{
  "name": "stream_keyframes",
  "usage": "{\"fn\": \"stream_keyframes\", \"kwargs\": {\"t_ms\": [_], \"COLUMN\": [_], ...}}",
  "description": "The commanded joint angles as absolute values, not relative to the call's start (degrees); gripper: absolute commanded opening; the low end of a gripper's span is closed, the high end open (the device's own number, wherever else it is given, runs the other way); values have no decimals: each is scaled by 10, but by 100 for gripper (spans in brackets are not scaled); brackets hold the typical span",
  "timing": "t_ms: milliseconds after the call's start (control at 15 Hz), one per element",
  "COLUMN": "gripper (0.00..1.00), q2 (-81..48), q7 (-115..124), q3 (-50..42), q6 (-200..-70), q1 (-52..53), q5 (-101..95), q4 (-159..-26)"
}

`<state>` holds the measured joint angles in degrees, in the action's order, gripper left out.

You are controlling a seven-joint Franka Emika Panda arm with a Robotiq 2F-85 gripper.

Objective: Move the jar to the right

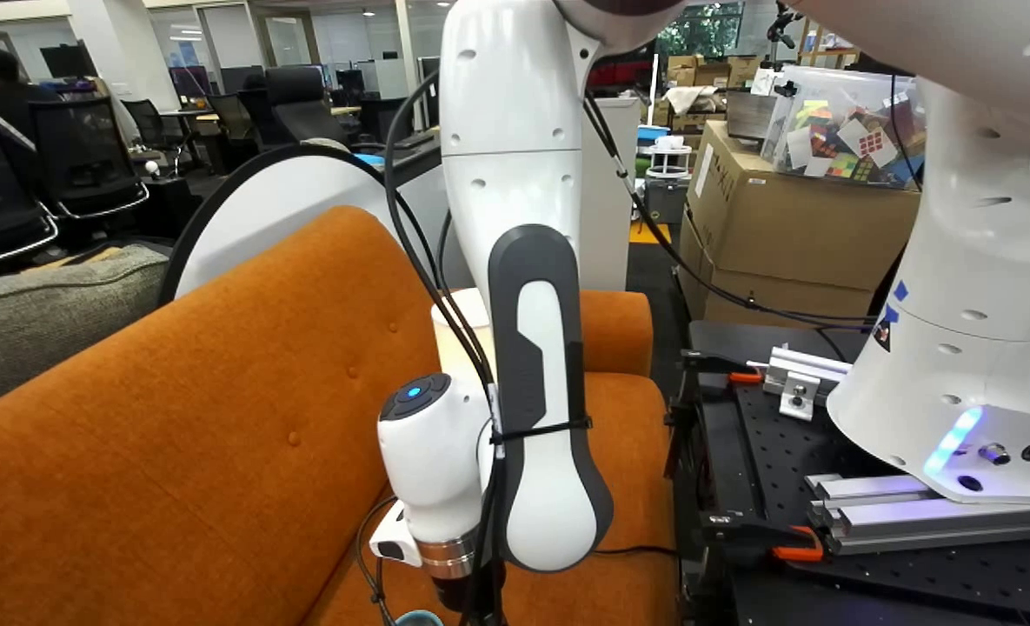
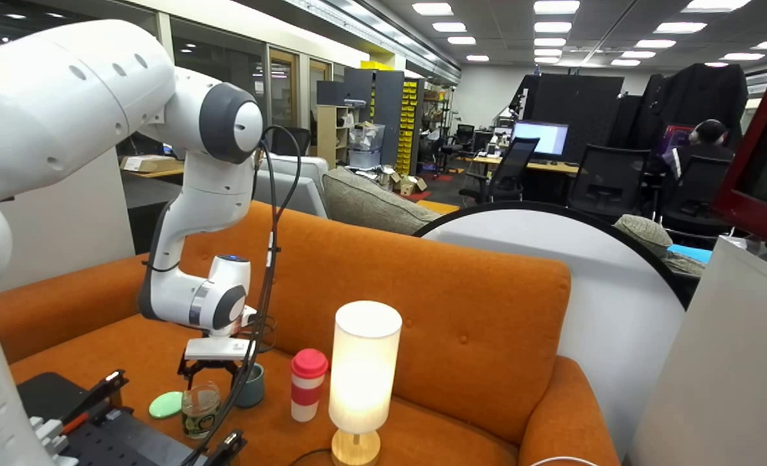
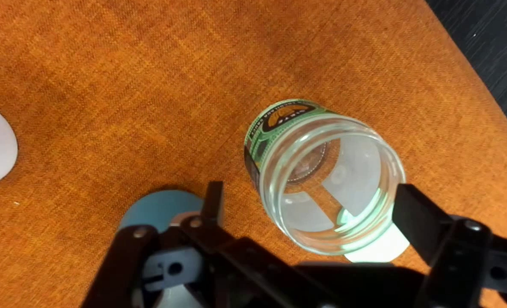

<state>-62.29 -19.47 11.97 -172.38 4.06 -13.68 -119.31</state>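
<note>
The jar (image 2: pixel 200 417) is clear glass with a green label (image 3: pixel 274 124) and an uncovered mouth. It stands upright on the orange sofa seat in an exterior view, near the black mounting plate. My gripper (image 2: pixel 210 380) points down just above and behind it, its jaws wide apart. In the wrist view the jar's rim (image 3: pixel 274 192) lies between the two fingertips of the gripper (image 3: pixel 311 188). Orange cloth shows between the rim and the left finger (image 3: pixel 214 203). The right finger (image 3: pixel 420 222) overlaps the rim's edge, and whether they touch I cannot tell.
A teal cup (image 2: pixel 252 390) stands close beside the gripper. Past it are a pink-topped tumbler (image 2: pixel 309 366) and a lit white lamp (image 2: pixel 365 369). A green disc (image 2: pixel 166 405) lies by the jar. The sofa back (image 2: pixel 474 291) rises behind; cables (image 2: pixel 268 285) hang along the arm.
</note>
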Motion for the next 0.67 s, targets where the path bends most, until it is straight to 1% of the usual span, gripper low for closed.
{"fn": "stream_keyframes", "kwargs": {"t_ms": [0, 600], "gripper": [100, 100], "q2": [-637, -674], "q7": [-188, -192], "q3": [115, 108], "q6": [-1733, -1708], "q1": [43, 42], "q5": [-141, -143], "q4": [-1173, -1129]}}
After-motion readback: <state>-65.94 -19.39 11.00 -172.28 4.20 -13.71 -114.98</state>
